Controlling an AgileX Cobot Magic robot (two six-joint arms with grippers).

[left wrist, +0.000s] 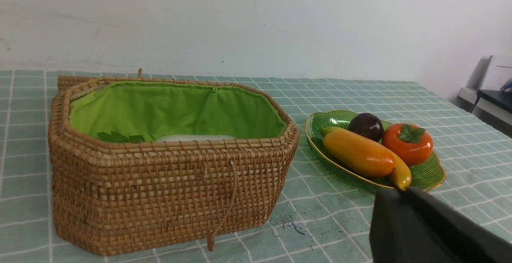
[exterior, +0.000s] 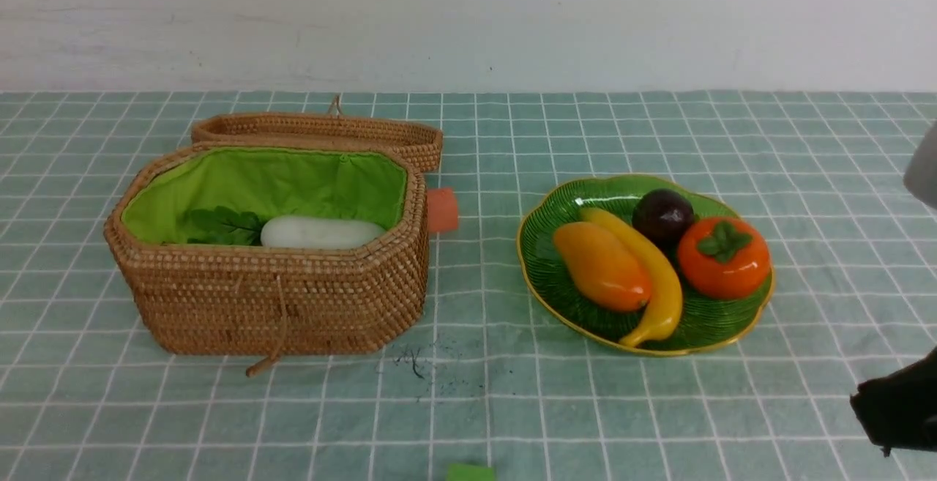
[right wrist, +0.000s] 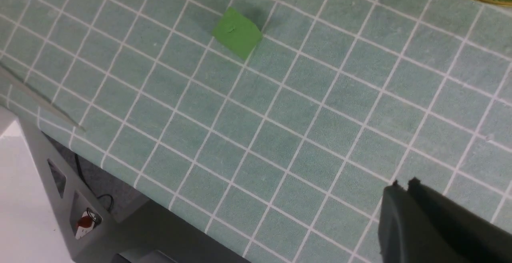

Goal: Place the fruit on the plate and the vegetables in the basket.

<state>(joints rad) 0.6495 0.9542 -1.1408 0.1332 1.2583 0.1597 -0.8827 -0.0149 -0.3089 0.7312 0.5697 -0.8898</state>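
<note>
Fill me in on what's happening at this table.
Nothing is being handled right now: both arms are pulled back with jaws shut and empty. The plate holds the banana, mango, persimmon and mangosteen. The radish lies in the open basket; something orange sits behind it on the table.

Light is even, bright and diffuse in all three views, seemingly from overhead; shadows are soft and short — a faint dark band lies under the basket [exterior: 278, 298] in the left half of the front view, another under the near rim of the plate [exterior: 578, 320]; small white highlights sit on the glossy persimmon [exterior: 723, 258], mango [exterior: 602, 267] and banana [exterior: 662, 283], none blown out; the wall across the top is pale and slightly grey; all views look a little soft; the right gripper [right wrist: 404, 187], lower right of the right wrist view, is dark, blurred and detail-less — the left gripper [left wrist: 404, 193] likewise.
</note>
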